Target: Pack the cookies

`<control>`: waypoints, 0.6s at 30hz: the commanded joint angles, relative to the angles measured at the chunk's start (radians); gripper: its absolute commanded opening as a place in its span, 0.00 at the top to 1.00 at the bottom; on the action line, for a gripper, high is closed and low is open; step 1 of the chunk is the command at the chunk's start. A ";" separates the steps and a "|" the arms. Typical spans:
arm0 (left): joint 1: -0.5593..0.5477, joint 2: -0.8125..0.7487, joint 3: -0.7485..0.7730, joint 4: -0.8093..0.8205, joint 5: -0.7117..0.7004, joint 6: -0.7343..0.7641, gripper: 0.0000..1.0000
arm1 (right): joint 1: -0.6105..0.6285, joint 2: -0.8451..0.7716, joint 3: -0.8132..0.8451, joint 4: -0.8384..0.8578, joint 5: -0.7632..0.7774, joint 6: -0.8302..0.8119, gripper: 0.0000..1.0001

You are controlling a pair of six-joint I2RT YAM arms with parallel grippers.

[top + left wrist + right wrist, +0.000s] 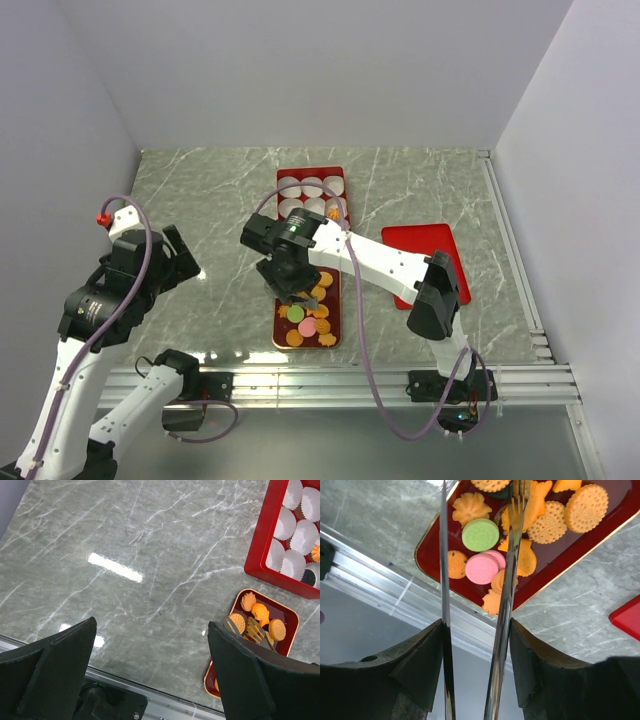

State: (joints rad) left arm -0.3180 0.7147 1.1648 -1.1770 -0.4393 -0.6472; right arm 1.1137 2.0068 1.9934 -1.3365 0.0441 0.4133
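Lower middle of the top view: cookies (308, 318) piled in a small red tray (555, 555) on the table (200, 190), mostly orange, one green, a couple pink.
Right hand (475, 630): parked over that tray, gripping metal tongs (506, 595), blades apart.
Left hand (151, 626): far left, jaws wide, holding nothing.
Upper middle: red box (310, 170) of paper cups.

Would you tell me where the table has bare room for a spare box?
Bare marble lies between the left claw and the cookie tray, and beyond, left of the cup box. Another strip lies behind the red lid. Mid-table is crowded: the right claw holds tongs over the cookies.
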 commanded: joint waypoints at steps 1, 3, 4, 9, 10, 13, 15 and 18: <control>0.000 -0.012 -0.004 0.027 -0.012 0.001 0.01 | 0.006 0.017 0.024 0.000 0.028 -0.002 0.43; 0.000 -0.015 -0.004 0.027 -0.013 0.001 0.01 | 0.008 0.018 0.024 0.000 0.037 -0.004 0.47; 0.000 -0.015 -0.004 0.025 -0.013 0.001 0.01 | 0.006 0.018 0.022 -0.001 0.039 -0.004 0.49; 0.000 -0.014 -0.005 0.025 -0.013 0.001 0.01 | 0.008 0.021 0.019 -0.001 0.046 -0.004 0.59; 0.000 -0.012 -0.005 0.028 -0.013 0.003 0.01 | 0.006 0.018 0.022 -0.003 0.056 -0.002 0.60; 0.000 -0.011 -0.008 0.030 -0.012 0.003 0.01 | 0.006 0.004 0.031 -0.006 0.068 0.002 0.60; 0.000 -0.012 -0.008 0.030 -0.012 0.004 0.00 | 0.002 -0.006 0.050 -0.010 0.077 0.007 0.61; 0.000 -0.015 -0.010 0.030 -0.010 0.004 0.01 | -0.020 -0.029 0.076 -0.020 0.082 0.013 0.61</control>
State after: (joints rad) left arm -0.3180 0.7082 1.1610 -1.1709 -0.4393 -0.6472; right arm 1.1152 2.0148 2.0068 -1.3529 0.0738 0.4149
